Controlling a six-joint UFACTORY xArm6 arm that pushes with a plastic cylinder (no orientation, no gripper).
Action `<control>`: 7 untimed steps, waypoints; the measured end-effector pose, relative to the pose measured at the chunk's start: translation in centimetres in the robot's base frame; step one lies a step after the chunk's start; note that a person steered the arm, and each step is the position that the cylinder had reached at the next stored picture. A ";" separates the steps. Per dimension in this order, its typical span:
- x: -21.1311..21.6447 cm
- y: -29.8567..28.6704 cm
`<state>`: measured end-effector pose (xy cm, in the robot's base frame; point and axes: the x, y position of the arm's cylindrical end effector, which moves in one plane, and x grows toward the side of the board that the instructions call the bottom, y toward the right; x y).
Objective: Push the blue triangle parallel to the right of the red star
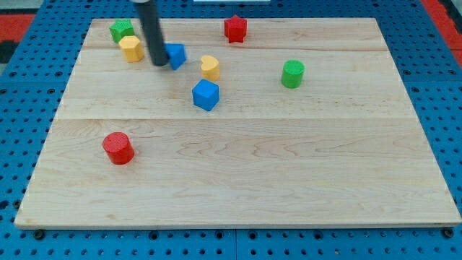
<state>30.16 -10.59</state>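
Observation:
The blue triangle point(176, 55) lies near the view's top left on the wooden board point(238, 180). My tip point(158, 63) stands right against its left side, partly hiding it. The red star point(235, 29) sits at the board's top edge, to the right of and above the blue triangle.
A green block point(121, 30) and a yellow block point(131, 48) sit left of my tip. A yellow heart-like block point(210, 67) and a blue cube point(205, 94) lie right of the triangle. A green cylinder point(292, 74) is at the right, a red cylinder point(118, 148) at lower left.

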 end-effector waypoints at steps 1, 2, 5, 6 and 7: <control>-3.0 5.2; -3.4 1.7; -2.6 10.7; -1.3 12.2; -1.0 15.8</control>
<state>29.17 5.17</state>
